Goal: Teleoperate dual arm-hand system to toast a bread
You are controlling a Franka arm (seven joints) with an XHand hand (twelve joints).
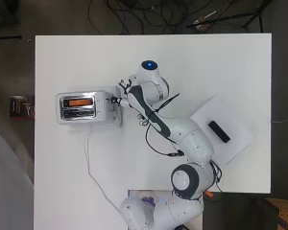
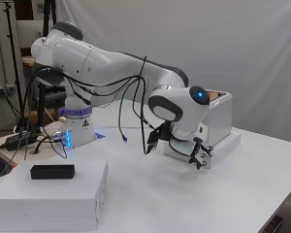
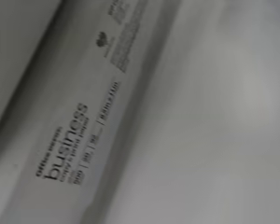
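Observation:
The silver and white toaster [image 1: 81, 108] stands left of the table's middle, with a brown slice of bread [image 1: 80, 102] down in its slot. From the side, the toaster [image 2: 219, 116] rests on a flat white package [image 2: 228, 143]. My hand [image 1: 118, 99] is at the toaster's end that faces the arm, right against it. In the side view the hand [image 2: 199, 151] hangs low beside that end with its fingers [image 2: 202, 156] relaxed and pointing down, holding nothing. The wrist view shows only the printed side of the white package [image 3: 84, 140] from very near.
A stack of white boxes [image 1: 230, 139] with a black bar [image 1: 219, 131] on top lies right of the arm; from the side, the boxes [image 2: 53, 201] and bar [image 2: 52, 171] are in front. The toaster's white cord [image 1: 89, 163] runs toward the arm's base.

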